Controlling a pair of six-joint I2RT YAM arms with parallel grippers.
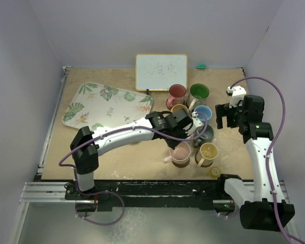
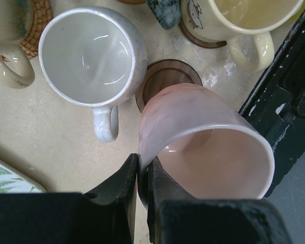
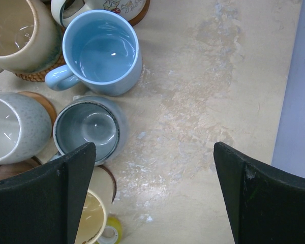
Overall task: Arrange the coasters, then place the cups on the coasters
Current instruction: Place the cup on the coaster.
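There are eight mugs point(image 1: 181, 152), one leaf-patterned tray point(image 1: 91, 104), one whiteboard point(image 1: 161, 72), one yellow tape roll point(image 1: 215, 172), and coasters point(image 2: 168, 76) too hidden to count.

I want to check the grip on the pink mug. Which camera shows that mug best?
The left wrist view: the pink mug is large at the lower right, its rim wall pinched by the left gripper. The top view shows the pink mug small, below the arm. The right wrist view misses it.

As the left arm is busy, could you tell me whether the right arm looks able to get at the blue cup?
Probably yes. The right gripper is open beside the blue cup, whose right side faces bare table; the tan cup, green mug and grey cup crowd only its other sides.
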